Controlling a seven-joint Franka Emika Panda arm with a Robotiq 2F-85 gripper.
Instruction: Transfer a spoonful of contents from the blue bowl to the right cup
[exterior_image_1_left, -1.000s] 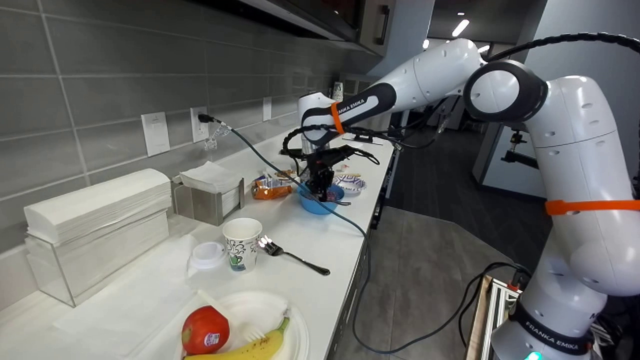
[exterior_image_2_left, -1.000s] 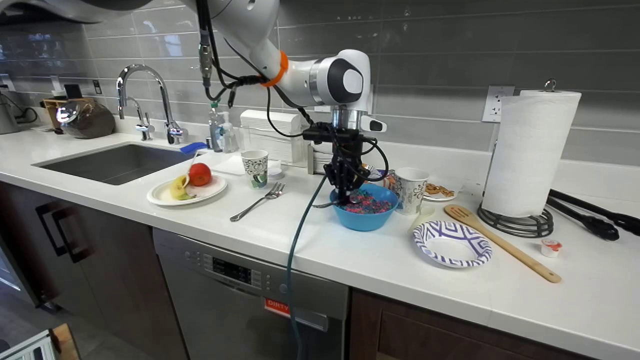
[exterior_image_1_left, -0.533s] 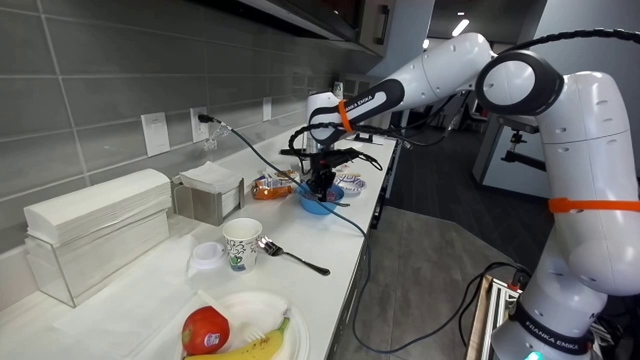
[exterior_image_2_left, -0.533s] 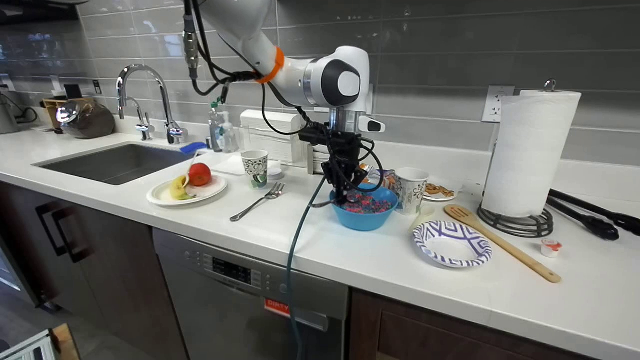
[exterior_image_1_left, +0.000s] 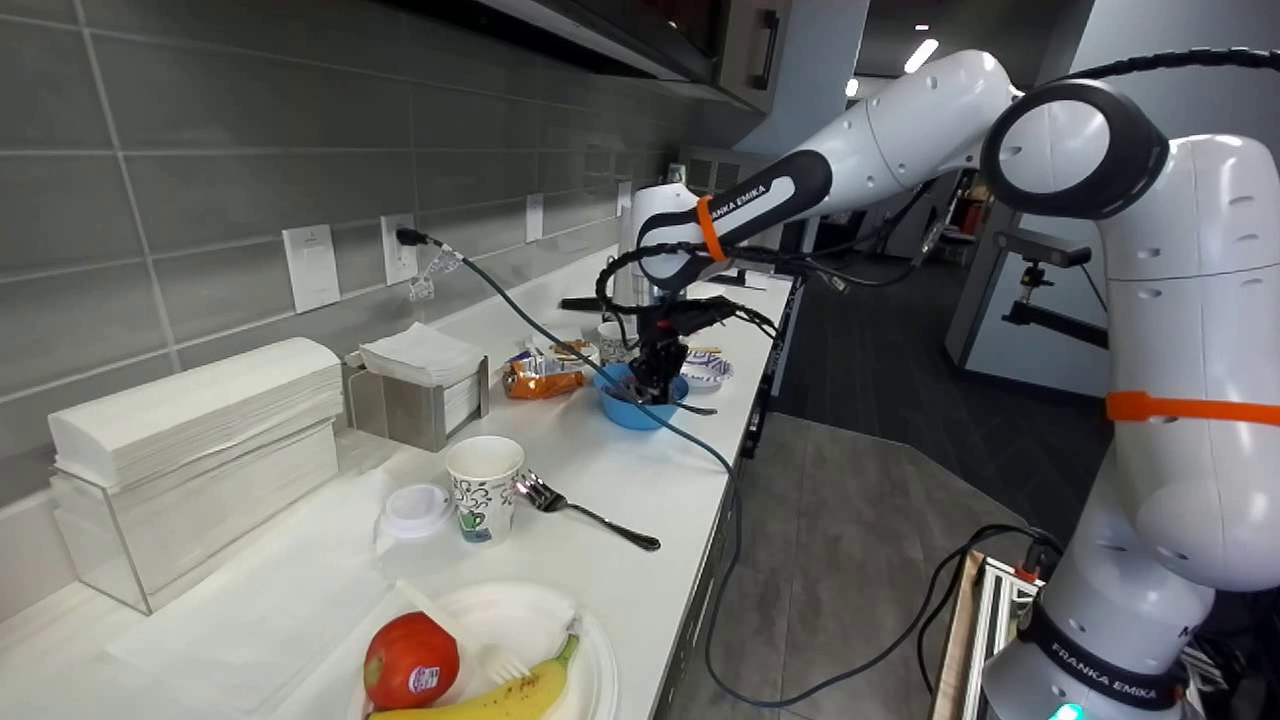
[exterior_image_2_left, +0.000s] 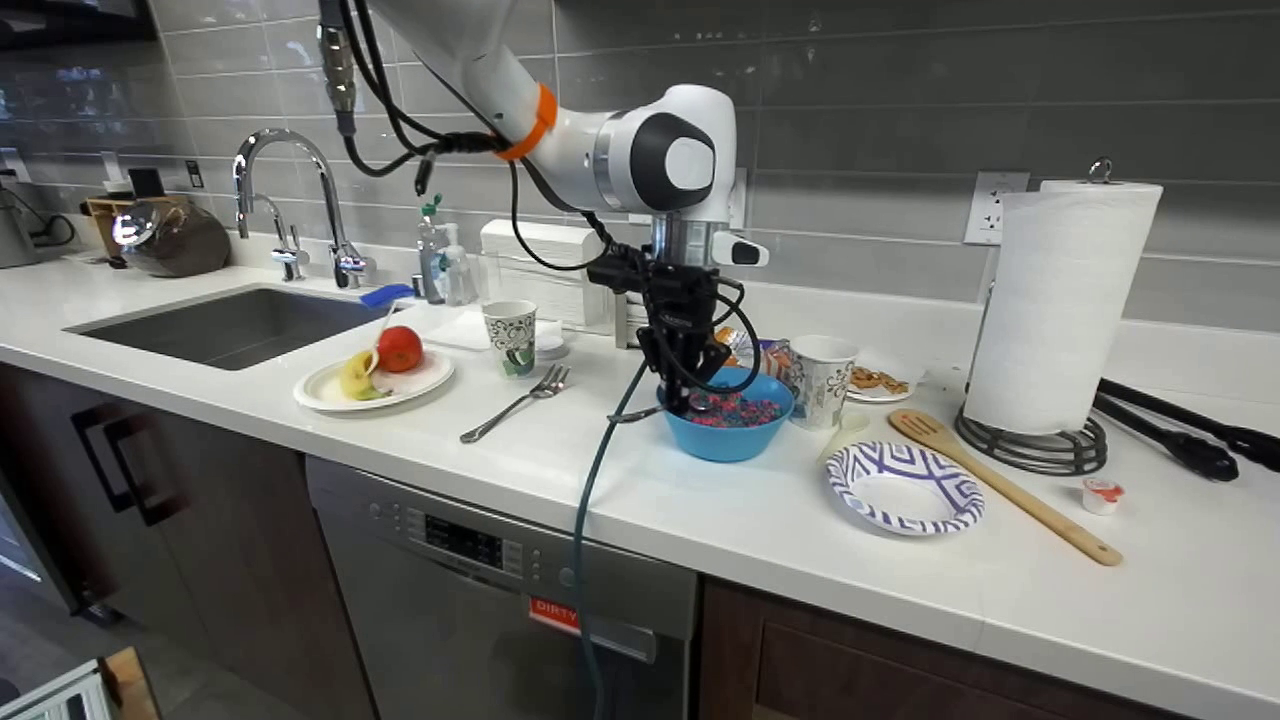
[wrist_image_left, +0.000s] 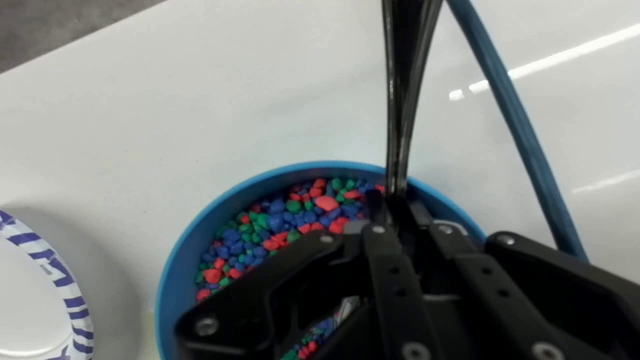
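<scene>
The blue bowl (exterior_image_2_left: 727, 442) holds red, blue and green pebbles. It also shows in an exterior view (exterior_image_1_left: 632, 412) and the wrist view (wrist_image_left: 172, 280). My gripper (wrist_image_left: 395, 207) points down inside the bowl's rim, at the side away from the right cup. It is shut on the metal spoon (wrist_image_left: 402, 95), whose handle sticks out over the rim. The spoon's head (exterior_image_2_left: 701, 402) is at the pebbles; its load cannot be made out. The right cup (exterior_image_2_left: 824, 385), white with a leafy print, stands upright beside the bowl. It is partly hidden in an exterior view (exterior_image_1_left: 613, 345).
A similar left cup (exterior_image_2_left: 512, 340), a fork (exterior_image_2_left: 520, 402) and a fruit plate (exterior_image_2_left: 325, 400) stand left of the bowl. A teal cable (exterior_image_2_left: 590, 520) runs close by the spoon handle. A patterned paper bowl (exterior_image_2_left: 905, 520), wooden spatula (exterior_image_2_left: 1010, 490) and paper towel roll (exterior_image_2_left: 1060, 310) are right.
My gripper and the spoon have shifted slightly away from the right cup, toward the bowl's near rim. The handle end reaches farther out beyond the rim. The arm's elbow has swung back.
</scene>
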